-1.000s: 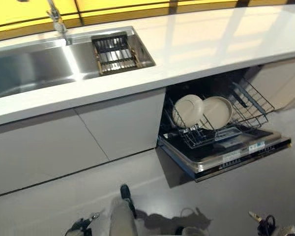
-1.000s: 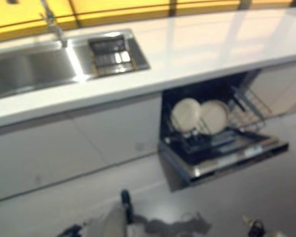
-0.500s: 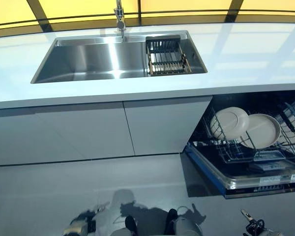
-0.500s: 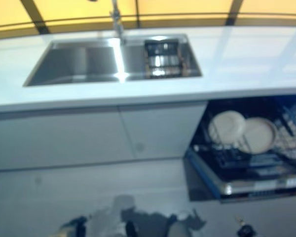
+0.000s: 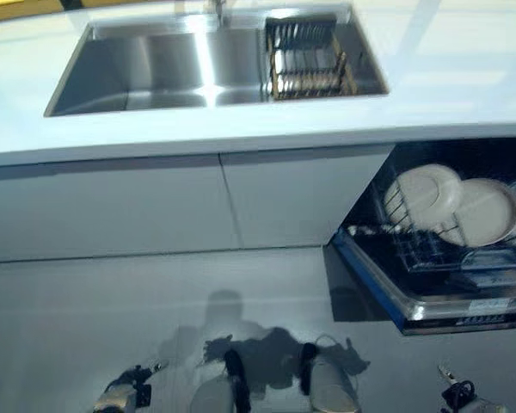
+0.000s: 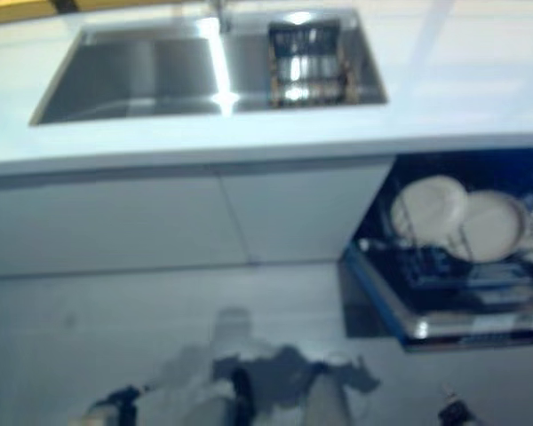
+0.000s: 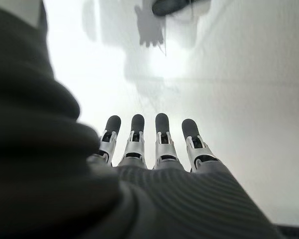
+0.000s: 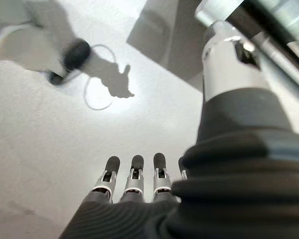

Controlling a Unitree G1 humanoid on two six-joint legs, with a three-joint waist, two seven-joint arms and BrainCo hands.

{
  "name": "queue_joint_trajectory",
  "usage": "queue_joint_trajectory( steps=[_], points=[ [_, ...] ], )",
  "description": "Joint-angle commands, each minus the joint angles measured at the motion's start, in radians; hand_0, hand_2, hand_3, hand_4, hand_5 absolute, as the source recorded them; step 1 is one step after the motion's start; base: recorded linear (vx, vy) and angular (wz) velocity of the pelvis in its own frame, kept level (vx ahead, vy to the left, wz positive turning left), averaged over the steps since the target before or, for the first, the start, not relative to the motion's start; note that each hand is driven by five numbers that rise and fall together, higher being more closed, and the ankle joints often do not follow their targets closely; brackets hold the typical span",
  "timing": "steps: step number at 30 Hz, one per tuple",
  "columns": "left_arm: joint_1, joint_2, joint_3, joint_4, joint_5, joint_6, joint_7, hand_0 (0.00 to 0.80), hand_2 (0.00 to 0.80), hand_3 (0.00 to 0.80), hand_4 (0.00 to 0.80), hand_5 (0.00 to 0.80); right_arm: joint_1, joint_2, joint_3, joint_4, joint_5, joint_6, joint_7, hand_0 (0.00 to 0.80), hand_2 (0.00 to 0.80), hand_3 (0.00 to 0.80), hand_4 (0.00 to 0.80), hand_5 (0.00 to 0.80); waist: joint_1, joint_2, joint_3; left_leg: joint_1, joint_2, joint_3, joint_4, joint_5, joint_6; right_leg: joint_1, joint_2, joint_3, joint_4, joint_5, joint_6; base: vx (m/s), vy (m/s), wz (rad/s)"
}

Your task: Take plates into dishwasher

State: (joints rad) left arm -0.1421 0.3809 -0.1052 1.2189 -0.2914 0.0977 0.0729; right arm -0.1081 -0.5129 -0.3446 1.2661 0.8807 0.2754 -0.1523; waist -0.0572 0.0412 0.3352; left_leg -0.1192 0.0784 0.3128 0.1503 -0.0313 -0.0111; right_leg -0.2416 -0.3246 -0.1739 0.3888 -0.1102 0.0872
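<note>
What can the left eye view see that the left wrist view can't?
Only the left eye view shows the sink with its drain rack, the white counter, and two plates standing in the open dishwasher. Only the left wrist view shows the left hand close up, fingers straight, holding nothing. Both show the grey floor.

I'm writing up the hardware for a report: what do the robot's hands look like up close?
Both match. The left hand and right hand each show a row of silver fingers with rounded dark tips. A dark ribbed cover wraps the palm and the base of the thumb. No markings show.
</note>
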Motion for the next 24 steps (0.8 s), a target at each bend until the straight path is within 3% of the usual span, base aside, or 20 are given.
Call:
queue_joint_trajectory(
  steps=[1, 4, 13, 19, 24],
  points=[
    [0.026, -0.001, 0.014, 0.007, -0.065, 0.022, 0.046, 0.000, 0.000, 0.000, 0.000, 0.000, -0.025, 0.014, 0.008, 0.019, 0.051, -0.007, -0.030, 0.000, 0.000, 0.000, 0.000, 0.000, -0.021, -0.020, 0.013, -0.027, 0.064, -0.033, 0.216, -0.118, -0.015, 0.059, 0.024, 0.011, -0.140, 0.148, 0.026, -0.136, -0.193, -0.37],
    [0.004, -0.009, 0.018, 0.007, -0.039, -0.007, 0.016, 0.000, 0.000, 0.000, 0.000, 0.000, -0.023, 0.017, 0.023, 0.025, 0.083, -0.012, -0.023, 0.000, 0.000, 0.000, 0.000, 0.000, -0.035, -0.017, 0.034, -0.051, 0.091, -0.023, 0.195, -0.073, -0.043, 0.057, 0.042, 0.023, -0.178, 0.157, 0.035, -0.161, -0.155, -0.36],
    [-0.023, -0.015, -0.029, -0.046, -0.039, 0.001, 0.013, 0.000, 0.000, 0.000, 0.000, 0.000, -0.029, -0.023, -0.002, 0.014, 0.121, -0.045, -0.013, 0.000, 0.000, 0.000, 0.000, 0.000, -0.078, 0.024, 0.068, -0.031, 0.062, -0.009, 0.121, -0.041, -0.041, 0.018, 0.035, 0.039, -0.182, 0.162, 0.061, -0.095, -0.038, -0.13],
    [-0.012, -0.023, -0.037, -0.036, -0.042, 0.001, -0.004, 0.000, 0.000, 0.000, 0.000, 0.000, -0.047, -0.055, -0.002, 0.012, 0.141, -0.045, -0.014, 0.000, 0.000, 0.000, 0.000, 0.000, -0.101, 0.062, 0.086, -0.044, 0.060, 0.008, 0.146, -0.045, -0.051, -0.014, 0.036, 0.059, -0.159, 0.145, 0.053, -0.039, 0.016, -0.08],
    [-0.024, -0.039, -0.053, -0.036, -0.054, -0.021, -0.004, 0.000, 0.000, 0.000, 0.000, 0.000, -0.089, -0.085, 0.001, 0.033, 0.207, -0.054, -0.054, 0.000, 0.000, 0.000, 0.000, 0.000, -0.120, 0.103, 0.121, -0.088, 0.060, 0.027, 0.211, -0.064, -0.052, -0.091, 0.042, 0.068, -0.071, 0.103, 0.026, -0.074, 0.037, -0.16]
  ],
)
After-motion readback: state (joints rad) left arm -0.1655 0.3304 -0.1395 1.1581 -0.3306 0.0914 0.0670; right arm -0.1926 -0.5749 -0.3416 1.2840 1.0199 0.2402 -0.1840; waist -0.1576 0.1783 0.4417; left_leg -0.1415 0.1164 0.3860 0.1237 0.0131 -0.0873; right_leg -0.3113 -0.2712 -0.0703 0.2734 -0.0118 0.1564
